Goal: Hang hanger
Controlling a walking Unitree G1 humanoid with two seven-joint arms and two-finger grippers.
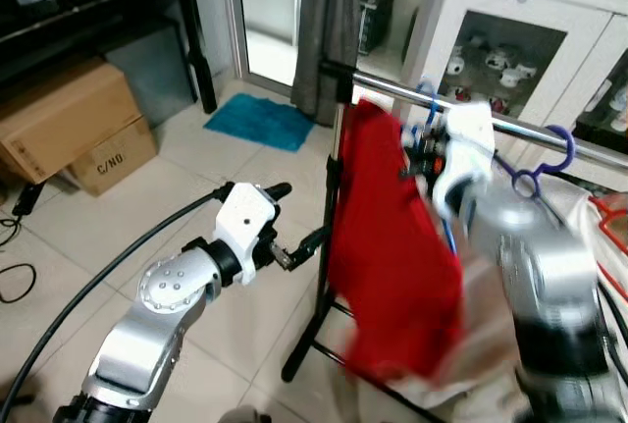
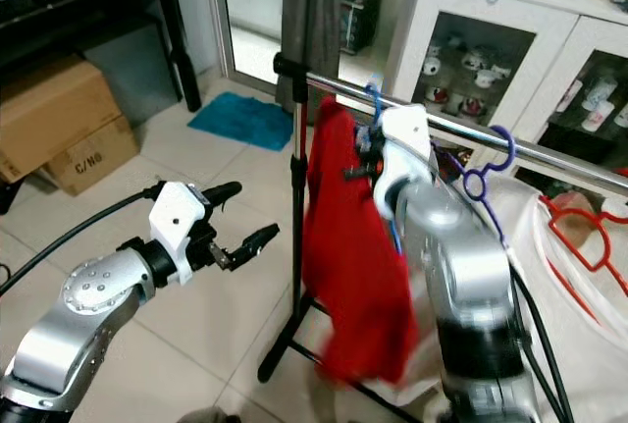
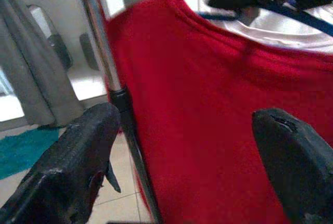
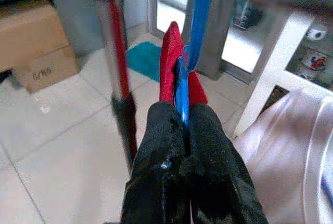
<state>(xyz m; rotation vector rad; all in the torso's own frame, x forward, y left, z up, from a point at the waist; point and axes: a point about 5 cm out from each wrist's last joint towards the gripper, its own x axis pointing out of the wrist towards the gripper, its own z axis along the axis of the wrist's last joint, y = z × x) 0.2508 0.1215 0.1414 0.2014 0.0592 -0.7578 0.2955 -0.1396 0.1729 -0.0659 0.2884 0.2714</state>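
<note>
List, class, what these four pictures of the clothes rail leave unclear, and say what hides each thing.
1. Whether the blue hanger's hook sits on the rail: the right hand and motion blur hide it in both eye views.
2. The red shirt's far shoulder: covered by the blurred right arm.
3. The rail stand's right end: cut off by the picture's edge.
4. The small items in the cabinet: too small to tell.

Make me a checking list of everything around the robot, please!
Surface: tiled floor.
Job's things: blue hanger carrying a red shirt, hook at the metal rail.
Clutter: purple hanger on rail, red hanger, cardboard boxes, teal mat.
Grippers: right gripper shut on blue hanger; left gripper open beside shirt.
Cables: black cable along left arm.
Surroundings: white glass cabinet, grey curtain.
</note>
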